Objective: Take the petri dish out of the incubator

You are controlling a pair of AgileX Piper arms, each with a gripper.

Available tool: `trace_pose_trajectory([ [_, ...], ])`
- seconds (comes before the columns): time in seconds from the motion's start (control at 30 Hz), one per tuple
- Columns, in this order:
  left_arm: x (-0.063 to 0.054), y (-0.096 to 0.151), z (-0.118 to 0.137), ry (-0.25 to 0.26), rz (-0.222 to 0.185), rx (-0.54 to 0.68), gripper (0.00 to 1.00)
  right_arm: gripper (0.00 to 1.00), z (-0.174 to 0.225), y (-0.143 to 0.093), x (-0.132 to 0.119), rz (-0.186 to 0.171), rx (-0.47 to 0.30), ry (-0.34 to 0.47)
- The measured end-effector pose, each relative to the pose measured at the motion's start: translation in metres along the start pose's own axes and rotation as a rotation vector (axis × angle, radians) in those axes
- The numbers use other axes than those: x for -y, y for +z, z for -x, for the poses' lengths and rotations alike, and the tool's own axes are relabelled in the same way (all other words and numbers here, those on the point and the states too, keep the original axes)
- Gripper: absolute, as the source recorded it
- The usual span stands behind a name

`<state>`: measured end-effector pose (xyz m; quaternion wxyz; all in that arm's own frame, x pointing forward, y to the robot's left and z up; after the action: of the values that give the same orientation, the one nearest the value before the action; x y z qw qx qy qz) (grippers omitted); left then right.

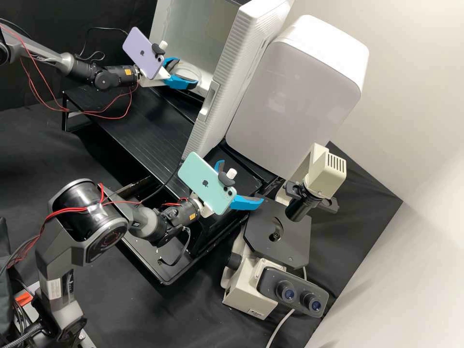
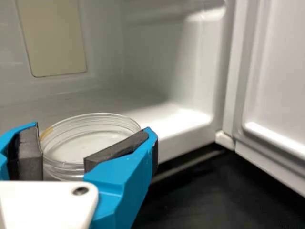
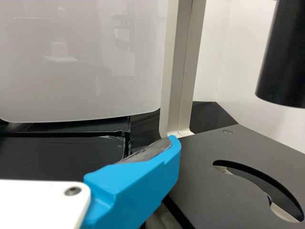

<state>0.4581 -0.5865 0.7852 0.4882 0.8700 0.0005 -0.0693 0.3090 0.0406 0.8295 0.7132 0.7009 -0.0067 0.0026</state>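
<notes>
The clear round petri dish (image 2: 86, 140) rests on the white floor of the open incubator (image 2: 157, 62), near its front lip. My left gripper (image 2: 88, 152) is shut on the petri dish, with a dark pad pressed against each side. From above, the left gripper (image 1: 180, 72) sits at the incubator's opening (image 1: 188, 29), beside the swung-out door (image 1: 237, 72). My right gripper (image 1: 239, 186) is open and holds nothing; it hangs over the near bench beside the microscope stage (image 1: 275, 232). One of its blue fingers (image 3: 143, 167) lies next to that stage (image 3: 228, 181).
A large white housing (image 1: 299, 92) stands right of the incubator door. A beige microscope (image 1: 270, 285) with a black stage and eyepieces sits at the front right. A raised black shelf (image 1: 140, 130) runs in front of the incubator. Red cables trail along both arms.
</notes>
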Motion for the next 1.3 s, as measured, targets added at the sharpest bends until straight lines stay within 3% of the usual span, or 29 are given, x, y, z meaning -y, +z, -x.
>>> trace_pose_trajectory([
  [0.13,-0.012,0.001,-0.004,0.031,0.009,-0.007,0.0,1.0,0.0,0.0,0.0,0.0,0.0,0.0],
  [0.33,-0.04,0.004,-0.014,0.068,0.021,-0.028,0.0,1.0,0.0,0.0,0.0,0.0,0.0,0.0],
  [0.5,-0.058,0.006,-0.024,0.113,0.004,-0.062,0.0,1.0,0.0,0.0,0.0,0.0,0.0,0.0],
  [0.63,-0.06,0.005,-0.031,0.114,-0.005,-0.093,0.0,1.0,0.0,0.0,0.0,0.0,0.0,0.0],
  [0.9,-0.037,0.002,-0.042,0.025,0.0,-0.104,0.0,1.0,0.0,0.0,0.0,0.0,0.0,0.0],
  [1.3,-0.035,0.003,-0.042,0.019,0.01,-0.094,0.0,1.0,0.0,0.0,0.0,0.0,0.0,0.0],
])
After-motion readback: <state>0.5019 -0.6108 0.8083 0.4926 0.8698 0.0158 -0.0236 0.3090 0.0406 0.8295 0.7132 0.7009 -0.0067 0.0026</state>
